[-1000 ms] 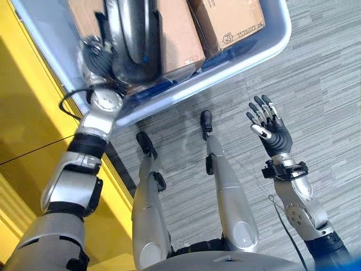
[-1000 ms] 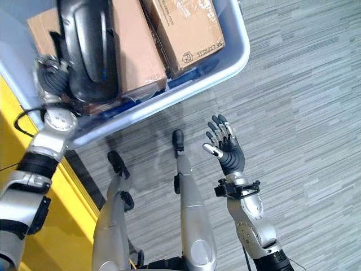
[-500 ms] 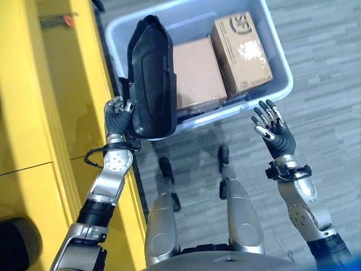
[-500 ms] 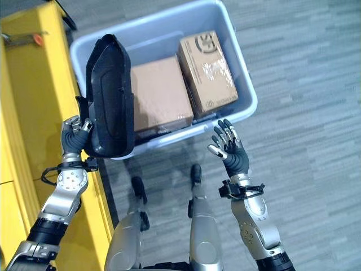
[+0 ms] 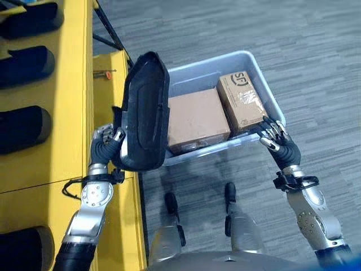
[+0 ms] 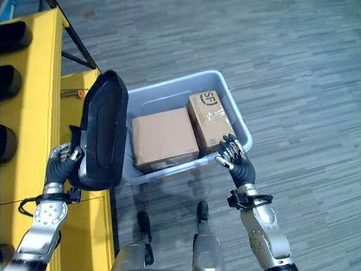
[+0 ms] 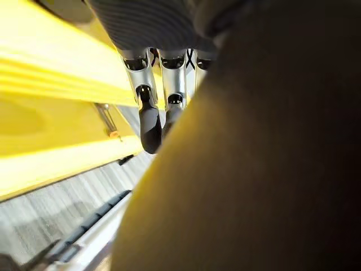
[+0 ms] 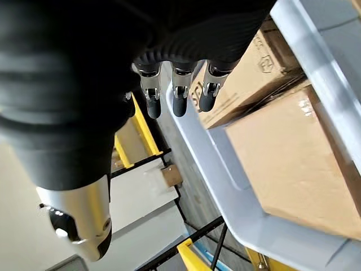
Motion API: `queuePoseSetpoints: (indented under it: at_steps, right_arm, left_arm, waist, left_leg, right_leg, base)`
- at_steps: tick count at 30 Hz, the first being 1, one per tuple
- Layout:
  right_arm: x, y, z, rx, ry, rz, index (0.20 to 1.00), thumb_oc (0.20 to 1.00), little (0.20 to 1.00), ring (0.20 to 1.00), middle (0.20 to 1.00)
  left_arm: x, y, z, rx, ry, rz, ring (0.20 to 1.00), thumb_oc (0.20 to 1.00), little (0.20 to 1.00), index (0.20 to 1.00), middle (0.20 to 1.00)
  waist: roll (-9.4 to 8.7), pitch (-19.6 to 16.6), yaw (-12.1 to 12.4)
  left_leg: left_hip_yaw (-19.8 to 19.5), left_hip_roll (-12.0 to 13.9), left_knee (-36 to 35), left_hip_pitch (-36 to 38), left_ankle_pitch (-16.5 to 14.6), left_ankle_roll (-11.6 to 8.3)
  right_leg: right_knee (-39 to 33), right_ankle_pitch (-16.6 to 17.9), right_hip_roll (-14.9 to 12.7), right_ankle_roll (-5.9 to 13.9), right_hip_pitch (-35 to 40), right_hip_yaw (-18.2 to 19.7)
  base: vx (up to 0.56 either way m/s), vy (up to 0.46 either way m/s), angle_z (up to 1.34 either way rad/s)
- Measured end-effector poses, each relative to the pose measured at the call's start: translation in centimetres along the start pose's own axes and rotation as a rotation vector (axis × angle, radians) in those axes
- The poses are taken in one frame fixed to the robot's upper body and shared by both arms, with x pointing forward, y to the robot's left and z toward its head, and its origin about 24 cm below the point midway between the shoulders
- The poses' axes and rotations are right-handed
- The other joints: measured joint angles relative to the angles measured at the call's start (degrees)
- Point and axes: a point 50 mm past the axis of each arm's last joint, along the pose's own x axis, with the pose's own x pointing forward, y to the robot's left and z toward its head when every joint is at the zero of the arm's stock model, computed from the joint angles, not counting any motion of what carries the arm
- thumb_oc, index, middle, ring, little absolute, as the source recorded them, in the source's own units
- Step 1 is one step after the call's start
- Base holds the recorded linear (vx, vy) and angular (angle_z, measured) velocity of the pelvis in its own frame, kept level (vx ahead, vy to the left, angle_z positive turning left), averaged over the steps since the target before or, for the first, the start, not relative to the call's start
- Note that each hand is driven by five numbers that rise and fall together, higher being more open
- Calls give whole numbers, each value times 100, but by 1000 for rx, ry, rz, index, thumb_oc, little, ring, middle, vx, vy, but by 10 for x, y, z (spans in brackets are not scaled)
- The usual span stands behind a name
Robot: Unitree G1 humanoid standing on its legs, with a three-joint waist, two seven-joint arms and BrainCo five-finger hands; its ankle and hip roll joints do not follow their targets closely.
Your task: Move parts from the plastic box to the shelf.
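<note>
Beside the yellow metal shelf point(image 5: 67, 84), the left robot hand point(image 5: 106, 144) is gripping a large black moulded plastic part point(image 5: 144, 110), its fingers point(image 7: 148, 121) curled around the part's left edge. The part is held roughly level in the air, between the shelf and the pale blue plastic box point(image 5: 256, 65), and partly covering the box's left end in the head views. On the grey wood-patterned floor point(image 5: 316, 68), the box is holding two brown cardboard cartons: a wide plain one point(image 5: 194, 118) just beside the black part, and a narrower printed one point(image 5: 241, 104) lying against its right wall. The right robot hand point(image 6: 237, 160) is hovering at the box's near right corner with its fingers point(image 8: 178, 99) relaxed and spread, holding nothing. Several other dark rounded parts point(image 5: 25, 65) are sitting along the shelf's upper levels, well apart from the held one.
</note>
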Motion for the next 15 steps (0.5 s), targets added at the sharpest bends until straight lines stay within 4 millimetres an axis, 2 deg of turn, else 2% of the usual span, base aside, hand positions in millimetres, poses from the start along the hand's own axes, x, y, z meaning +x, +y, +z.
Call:
queuePoseSetpoints:
  at_steps: [2,4,6,7,8,9,10,12,13,14,15]
  right_arm:
    - [-2,-4,-6,-2,34,-8,1000,1000,1000,1000,1000]
    - [-7,-7,-11,-18,83,-6,1000,1000,1000,1000,1000]
    - [-9,-9,-13,-28,101,-7,1000,1000,1000,1000,1000]
    - [-9,-9,-11,-34,96,5,1000,1000,1000,1000,1000]
    - [-9,-8,-11,-35,96,14,1000,1000,1000,1000,1000]
    - [-9,-7,-12,-52,102,28,1000,1000,1000,1000,1000]
    - [-9,-7,-12,-59,103,33,1000,1000,1000,1000,1000]
    - [-9,-9,-10,-93,110,42,1000,1000,1000,1000,1000]
    - [-10,-12,-9,-111,117,41,1000,1000,1000,1000,1000]
    - [-8,-12,-7,-121,109,40,1000,1000,1000,1000,1000]
    - [-8,-17,-2,-157,99,34,1000,1000,1000,1000,1000]
  left_arm:
    - [-13,2,-12,15,54,-24,200,200,200,200,200]
    - [-38,9,-26,17,136,-30,200,200,200,200,200]
    - [-58,21,-40,32,220,-45,200,200,200,200,200]
    - [-71,24,-47,24,273,-53,200,200,200,200,200]
    - [-77,23,-51,2,301,-62,200,200,200,200,200]
    - [-79,18,-52,-26,312,-94,200,200,200,200,200]
    - [-77,14,-50,-43,306,-103,200,200,200,200,200]
    - [-72,5,-46,-79,286,-130,200,200,200,200,200]
    - [-65,-1,-42,-98,258,-152,200,200,200,200,200]
    - [-64,-4,-42,-103,258,-162,200,200,200,200,200]
    - [-60,-11,-41,-121,251,-186,200,200,200,200,200]
  waist:
    - [39,-83,63]
    - [34,-113,117]
    - [6,-313,320]
    - [-3,-379,491]
    - [-4,-383,543]
    - [-27,-400,741]
    - [-77,-422,797]
    - [-42,-410,939]
    - [-89,-410,925]
    - [-86,-404,977]
    - [-6,-379,1041]
  left_leg:
    - [-58,42,1,66,-29,13]
    - [-158,119,12,252,-52,-16]
    - [-204,270,22,257,-84,-31]
    - [-279,384,37,258,-88,-29]
    - [-421,431,40,246,-82,-21]
    - [-644,506,34,166,-97,87]
    - [-781,532,26,96,-127,244]
    - [-1158,565,-32,-79,-97,635]
    - [-1356,586,-21,-147,-193,683]
    - [-1517,596,40,-239,-296,495]
    - [-1579,430,339,-363,104,414]
  right_leg:
    - [143,-97,26,-6,34,-48]
    - [465,-330,97,-69,123,-123]
    - [795,-573,179,-134,8,-180]
    - [1177,-804,246,-219,-92,-264]
    - [1410,-975,257,-268,-108,-387]
    - [1927,-1312,296,-391,-235,-581]
    - [2147,-1461,289,-479,-313,-695]
    - [2356,-1643,332,-616,-354,-1027]
    - [2371,-1733,265,-682,-369,-1218]
    - [2411,-1786,245,-768,-363,-1411]
    - [2455,-1852,156,-811,-317,-1662]
  base:
    - [-8,-173,14]
    - [-14,-150,17]
    - [10,-215,16]
    - [-9,-242,29]
    - [-68,-303,65]
    - [-109,-238,79]
    - [-116,-223,81]
    - [-61,-95,86]
    - [-46,-51,101]
    - [-123,-72,100]
    - [-75,-17,101]
